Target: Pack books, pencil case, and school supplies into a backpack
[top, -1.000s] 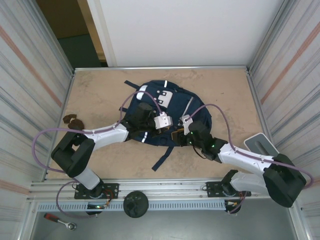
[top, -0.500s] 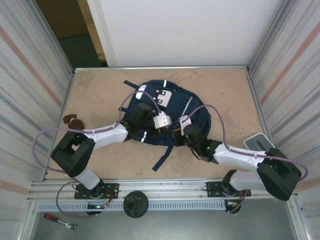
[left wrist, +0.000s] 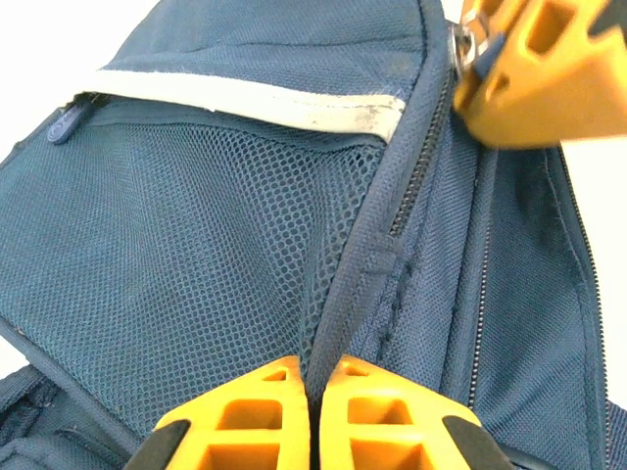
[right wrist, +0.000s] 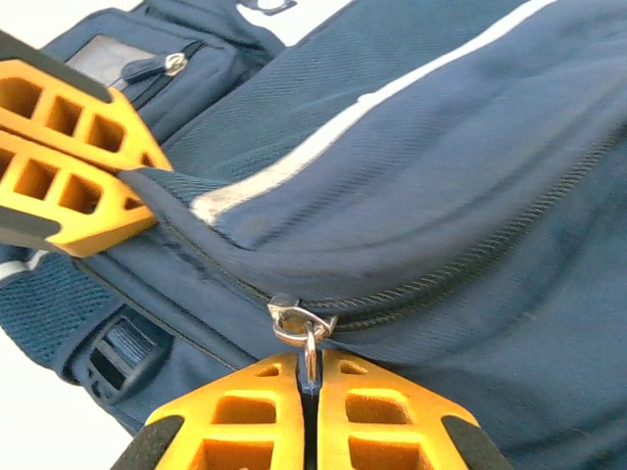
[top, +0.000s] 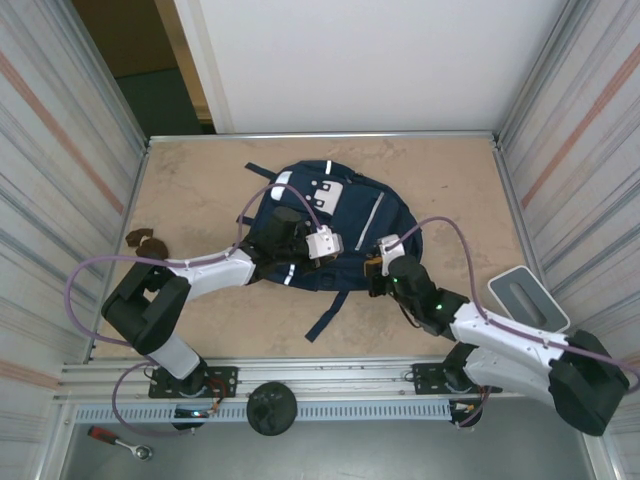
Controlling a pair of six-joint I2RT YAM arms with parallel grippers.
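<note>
The right gripper (right wrist: 309,374), clenched on the zipper pull (right wrist: 304,331), has shifted rightward along the backpack (top: 300,215), which lies mid-table. The left gripper (left wrist: 312,380) grips the seam (left wrist: 355,284), bracing it. The zipper is judged to be mid-travel.

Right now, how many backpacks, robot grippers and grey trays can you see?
backpack: 1
grippers: 2, the left gripper pinching backpack fabric and the right gripper pinching a zipper pull
grey tray: 1
Total: 4
</note>
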